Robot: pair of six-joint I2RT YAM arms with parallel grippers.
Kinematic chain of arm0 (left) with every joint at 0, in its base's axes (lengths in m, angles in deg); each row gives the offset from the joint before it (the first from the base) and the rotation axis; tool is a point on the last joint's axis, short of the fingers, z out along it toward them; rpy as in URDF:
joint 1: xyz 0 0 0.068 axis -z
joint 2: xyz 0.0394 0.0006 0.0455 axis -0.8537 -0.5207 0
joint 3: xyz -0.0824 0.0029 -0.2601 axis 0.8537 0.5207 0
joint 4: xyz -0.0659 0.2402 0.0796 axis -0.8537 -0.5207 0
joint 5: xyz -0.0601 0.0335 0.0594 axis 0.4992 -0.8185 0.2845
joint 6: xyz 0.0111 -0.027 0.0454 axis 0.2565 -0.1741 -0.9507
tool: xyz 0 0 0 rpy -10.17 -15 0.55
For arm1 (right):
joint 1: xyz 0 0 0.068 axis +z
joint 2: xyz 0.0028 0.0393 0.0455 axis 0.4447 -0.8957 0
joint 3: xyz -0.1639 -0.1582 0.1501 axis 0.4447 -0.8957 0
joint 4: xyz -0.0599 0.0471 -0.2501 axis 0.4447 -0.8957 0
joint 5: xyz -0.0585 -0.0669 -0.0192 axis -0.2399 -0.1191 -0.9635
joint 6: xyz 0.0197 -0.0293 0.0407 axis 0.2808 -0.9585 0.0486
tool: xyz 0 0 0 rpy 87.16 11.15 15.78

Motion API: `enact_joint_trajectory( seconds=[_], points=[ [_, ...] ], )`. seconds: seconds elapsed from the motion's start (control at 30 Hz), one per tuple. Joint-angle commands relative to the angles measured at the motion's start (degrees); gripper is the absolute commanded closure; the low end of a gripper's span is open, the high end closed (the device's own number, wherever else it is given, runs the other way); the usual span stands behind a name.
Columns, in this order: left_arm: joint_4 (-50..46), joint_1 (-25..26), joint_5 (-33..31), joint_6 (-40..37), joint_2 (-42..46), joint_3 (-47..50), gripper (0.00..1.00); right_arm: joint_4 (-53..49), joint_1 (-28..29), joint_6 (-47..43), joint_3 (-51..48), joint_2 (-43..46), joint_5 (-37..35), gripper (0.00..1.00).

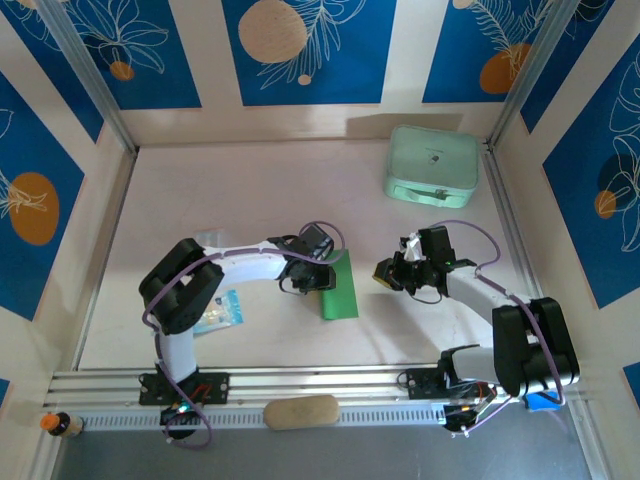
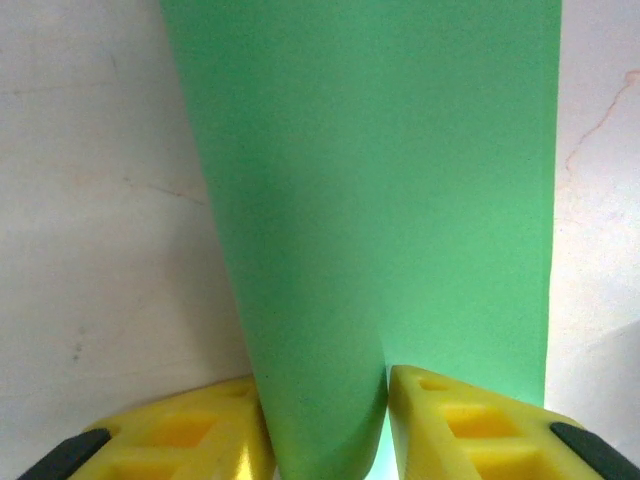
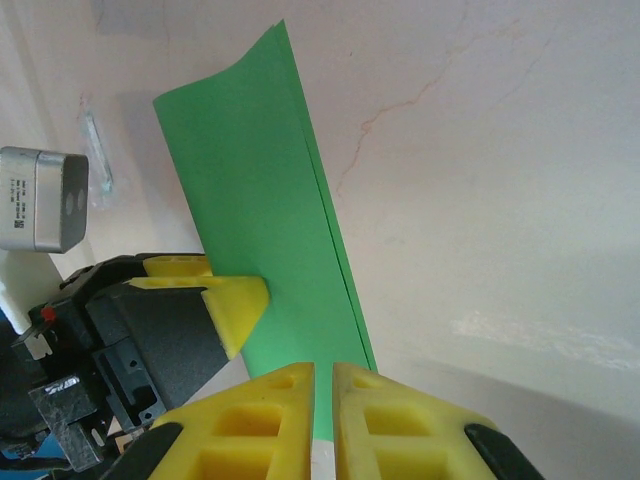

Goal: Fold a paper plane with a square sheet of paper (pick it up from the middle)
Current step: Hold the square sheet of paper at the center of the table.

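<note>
The square sheet of paper (image 1: 340, 295) is bright green and folded over on itself into a narrow strip. From the right wrist you can see its two layers (image 3: 260, 200) along one long edge. It sits just off the middle of the table (image 1: 250, 200), toward 4 o'clock. Its length runs roughly 6 to 12 o'clock, leaning a touch toward 1. One end curls up a little, and up close the fold (image 2: 380, 200) looks rounded rather than sharply creased

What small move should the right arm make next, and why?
Probably open the right gripper and ease it toward the folded green sheet: its jaws are shut and empty, while the left gripper alone pinches the sheet near the middle of one long edge.
</note>
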Motion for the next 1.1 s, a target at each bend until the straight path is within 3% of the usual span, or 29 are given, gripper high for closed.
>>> enact_joint_trajectory(
  seconds=[0.0,0.47,1.07],
  points=[
    [-5.5,-0.1,-3.4,-1.0,-4.4,0.8,0.62,-0.4,0.5,0.3,0.4,-0.4,1.0,0.87],
    [-6.2,-0.2,-3.2,-0.6,-5.5,-0.4,0.56,-0.1,0.9,0.3,1.0,-1.3,1.3,0.87],
    [-4.7,-0.1,-3.0,1.1,-5.5,0.7,0.58,-0.1,1.5,0.3,0.8,-1.7,1.0,0.87]
  ],
)
